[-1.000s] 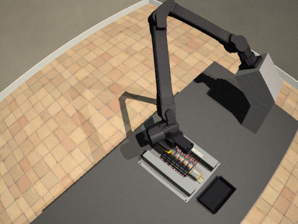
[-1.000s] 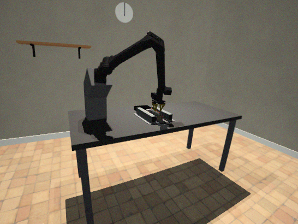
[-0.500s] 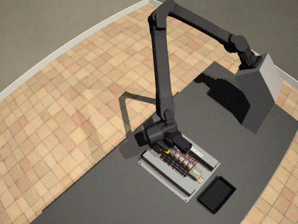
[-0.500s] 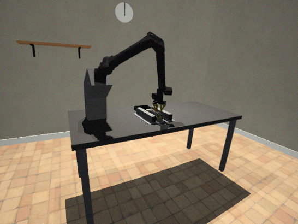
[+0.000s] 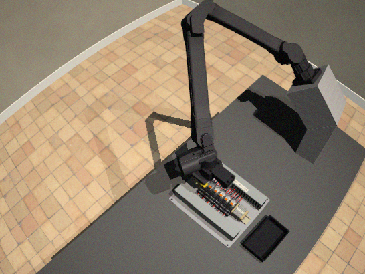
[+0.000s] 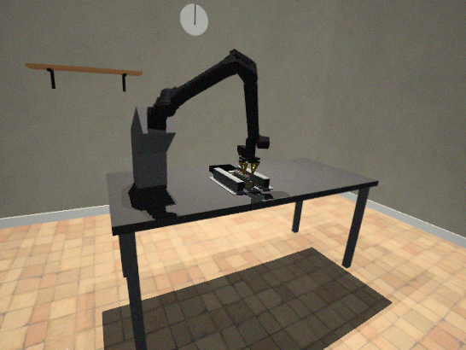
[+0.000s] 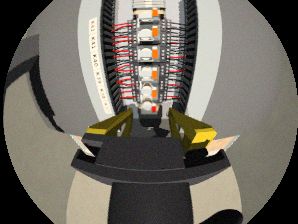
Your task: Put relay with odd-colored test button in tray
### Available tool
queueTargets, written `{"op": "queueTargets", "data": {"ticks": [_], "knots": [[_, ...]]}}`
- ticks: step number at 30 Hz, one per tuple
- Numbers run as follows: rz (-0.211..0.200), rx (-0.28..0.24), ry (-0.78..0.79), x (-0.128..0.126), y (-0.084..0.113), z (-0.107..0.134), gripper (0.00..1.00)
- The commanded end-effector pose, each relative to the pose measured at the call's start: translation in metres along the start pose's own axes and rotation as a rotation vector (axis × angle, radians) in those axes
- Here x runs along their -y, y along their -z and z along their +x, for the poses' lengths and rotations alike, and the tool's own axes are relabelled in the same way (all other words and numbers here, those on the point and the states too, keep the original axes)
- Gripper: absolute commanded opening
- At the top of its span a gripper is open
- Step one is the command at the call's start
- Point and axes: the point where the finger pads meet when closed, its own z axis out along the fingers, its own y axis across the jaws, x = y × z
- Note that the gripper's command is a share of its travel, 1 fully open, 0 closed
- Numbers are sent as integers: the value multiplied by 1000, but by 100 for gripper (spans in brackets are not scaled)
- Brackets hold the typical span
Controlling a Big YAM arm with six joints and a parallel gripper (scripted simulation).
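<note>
A row of relays (image 5: 222, 198) sits in sockets on a grey panel (image 5: 214, 214) on the dark bench. In the wrist view several relays (image 7: 148, 52) show orange test buttons. The one nearest my fingers shows a red button. My gripper (image 7: 150, 111) is open, with its yellow fingers on either side of the near end of the row, just short of the red-button relay. It holds nothing. In the overhead view the gripper (image 5: 204, 183) hangs low over the row's left end. The black tray (image 5: 265, 237) stands open side up, right of the panel.
Black slotted wire ducts (image 5: 249, 195) run along both long sides of the relay row. A metal cylinder (image 5: 240, 211) sits at the row's far end. The arm's grey base block (image 5: 315, 111) stands at the bench's back right.
</note>
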Motion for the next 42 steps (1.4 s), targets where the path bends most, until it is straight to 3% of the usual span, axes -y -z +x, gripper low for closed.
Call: {"op": "queueTargets", "data": {"ticks": [1,42], "knots": [[45,-4,4,16,20,2,59],[26,-7,-16,5,6,13,59]]}}
